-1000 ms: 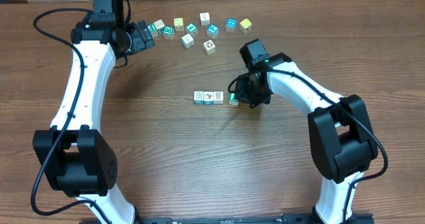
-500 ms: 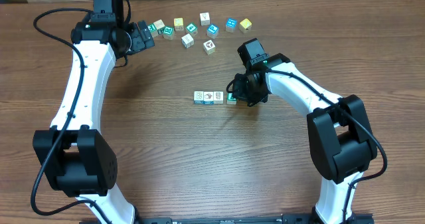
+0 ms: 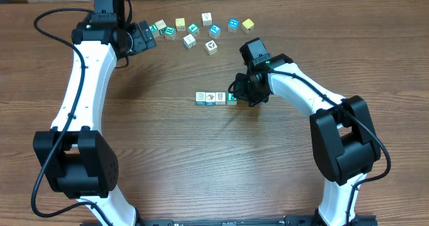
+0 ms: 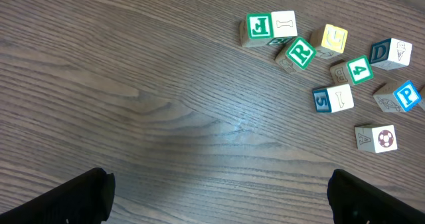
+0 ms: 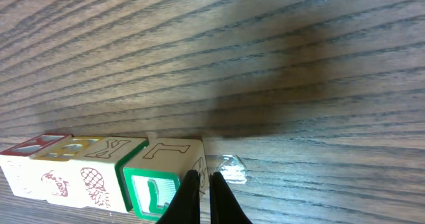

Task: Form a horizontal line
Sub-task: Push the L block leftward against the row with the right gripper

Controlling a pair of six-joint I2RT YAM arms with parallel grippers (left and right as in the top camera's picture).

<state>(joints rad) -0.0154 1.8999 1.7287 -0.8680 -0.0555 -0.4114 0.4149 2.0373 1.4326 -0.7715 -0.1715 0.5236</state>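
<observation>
Wood-grain table (image 3: 167,159), overhead and wrist views. My right gripper (image 5: 202,192), fingers pressed together and clasping nothing, had nudged the green L cube (image 5: 154,192) leftward over the last second, closing its gap to the three picture cubes (image 3: 209,98). The horizontal line (image 3: 215,98) then lay mid-table as four adjoining blocks, which I judged essentially complete. My left gripper (image 4: 222,197) hung spread wide and empty near the loose lettered cubes (image 4: 332,58) at the far edge.
</observation>
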